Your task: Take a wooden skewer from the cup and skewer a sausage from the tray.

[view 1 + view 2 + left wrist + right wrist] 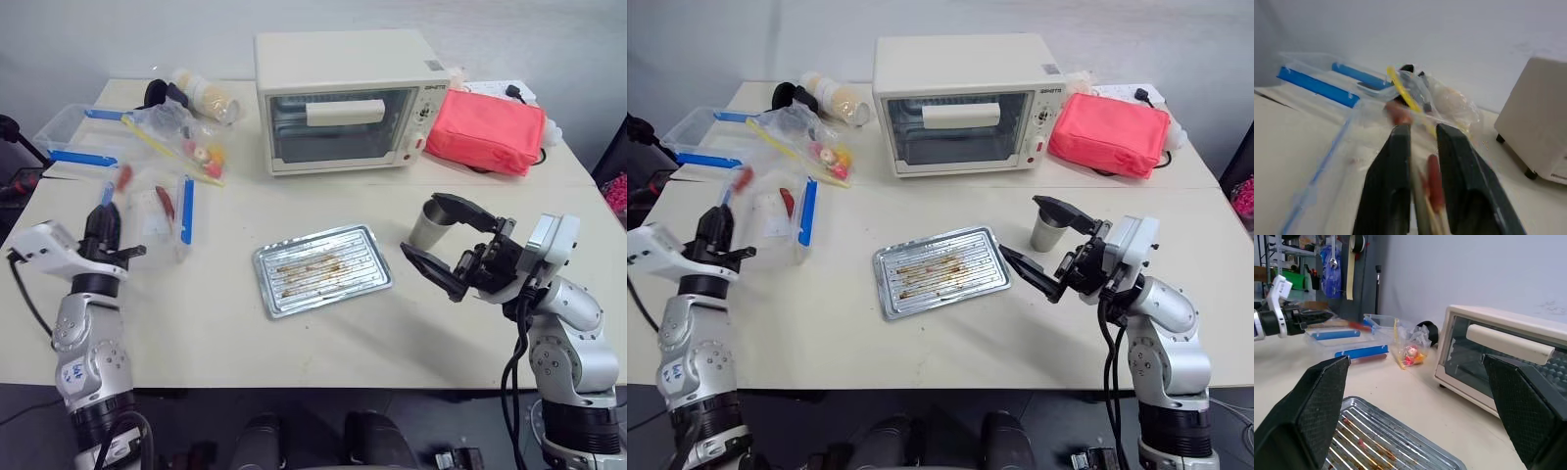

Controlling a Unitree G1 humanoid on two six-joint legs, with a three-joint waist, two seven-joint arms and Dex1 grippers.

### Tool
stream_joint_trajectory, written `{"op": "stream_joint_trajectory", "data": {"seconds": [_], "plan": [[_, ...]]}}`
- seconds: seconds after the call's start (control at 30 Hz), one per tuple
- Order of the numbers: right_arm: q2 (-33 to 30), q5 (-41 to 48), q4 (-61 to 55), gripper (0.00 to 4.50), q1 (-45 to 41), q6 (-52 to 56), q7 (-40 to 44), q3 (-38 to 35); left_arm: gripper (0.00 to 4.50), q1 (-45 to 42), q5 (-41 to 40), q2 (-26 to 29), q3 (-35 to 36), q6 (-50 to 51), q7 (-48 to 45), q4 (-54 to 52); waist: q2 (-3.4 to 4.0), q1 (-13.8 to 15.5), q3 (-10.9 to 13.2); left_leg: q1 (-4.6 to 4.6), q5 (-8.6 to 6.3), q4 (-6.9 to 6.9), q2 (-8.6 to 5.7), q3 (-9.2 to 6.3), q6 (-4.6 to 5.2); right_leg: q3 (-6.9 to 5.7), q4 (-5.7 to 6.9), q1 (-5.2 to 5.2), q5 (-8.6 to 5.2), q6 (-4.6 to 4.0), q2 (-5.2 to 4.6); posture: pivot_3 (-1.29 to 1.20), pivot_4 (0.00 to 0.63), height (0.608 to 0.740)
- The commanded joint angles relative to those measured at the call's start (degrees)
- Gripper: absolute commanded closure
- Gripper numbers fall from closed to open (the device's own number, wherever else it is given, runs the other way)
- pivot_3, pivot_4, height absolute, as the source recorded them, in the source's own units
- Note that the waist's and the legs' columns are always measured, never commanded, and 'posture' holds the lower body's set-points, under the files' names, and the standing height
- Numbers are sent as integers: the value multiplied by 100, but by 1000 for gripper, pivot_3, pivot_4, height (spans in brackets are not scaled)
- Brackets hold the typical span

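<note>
The sausage (1434,183) lies in the clear box (147,223) at the table's left, with a pale stick, which we take for the wooden skewer (1419,205), running beside or into it; we cannot tell which. The tray (364,257) holds grease streaks and no sausage, and the cup (1048,233) stands upright to its right. The left gripper (1418,128) points at the sausage, fingers narrowly parted, apparently gripping a pale stick. The right gripper (1022,227) hangs wide apart and empty near the cup. We judge the skewering probably done.

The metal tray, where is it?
The tray lies mid-table in the head views, in front of the toaster oven, with the cup to its right.
</note>
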Motion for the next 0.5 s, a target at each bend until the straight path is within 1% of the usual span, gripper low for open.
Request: {"op": "stream_joint_trajectory", "data": {"seconds": [0.03, 0.13, 0.17, 0.2, 0.27, 0.3, 0.33, 0.4, 0.5], "plan": [[-140, 36, -233, 0, 65, -77, 40, -25, 2561, -12, 105, 202, -54, -241, -208, -26, 0, -4, 0, 0, 0, 0, 0, 0, 0, 0, 0, 0, 0, 0, 0, 0, 150, 740], [-228, -1, -256, 0, 219, -91, 105, -12, 1622, 228, 180, 426, -238, -465, -744, -306, 0, -15, 0, 0, 0, -3, 5, -1, -1, 0, 0, -1, 0, 0, 3, 0, 150, 740], [-275, 12, -266, 0, 265, -66, 136, -9, 1339, 325, 97, 489, -279, -443, -931, -435, 0, -18, 0, 0, 0, -5, 6, 1, -2, 1, -2, -1, 0, -1, 4, 0, 150, 740], [-340, 24, -253, 0, 322, -45, 204, -15, 1339, 523, 68, 654, -362, -409, -1223, -622, 0, -17, 0, 1, 0, -6, 5, 2, -2, 3, -2, -2, 0, -1, 3, 0, 150, 740], [-569, 37, -155, 0, 512, 34, 487, -20, 1339, 1105, 47, 1153, -606, -263, -2045, -1090, 0, -32, 0, 1, -1, -6, 6, 4, -2, 6, -2, -3, 0, -1, 3, 0, 150, 740], [-750, -14, -49, 0, 658, -3, 770, 16, 1339, 1478, 221, 1512, -788, -259, -2485, -1250, 0, -37, 0, 1, -2, -8, 8, 5, -4, 9, -4, -4, -1, -1, 2, 0, 150, 740], [-879, -45, 31, 0, 754, -44, 966, 44, 1339, 1719, 332, 1753, -909, -264, -2742, -1342, 1, -33, 0, 2, -3, -14, 7, 6, -4, 12, -10, -4, -1, -2, 2, 0, 150, 740], [-1120, -176, 344, 0, 1022, -208, 1396, 100, 1339, 2240, 492, 2117, -1003, -487, -3249, -1420, 1, -23, 0, 5, -3, -20, 7, 7, -4, 17, -19, -3, -2, -4, 2, 0, 150, 740], [-1205, -300, 801, 0, 1235, -452, 1705, 105, 1339, 2710, 617, 2351, -1048, -809, -3732, -1505, 1, -16, 0, 9, -5, -18, 8, 5, -1, 30, -48, 4, -3, -5, -11, 0, 150, 740]]}}
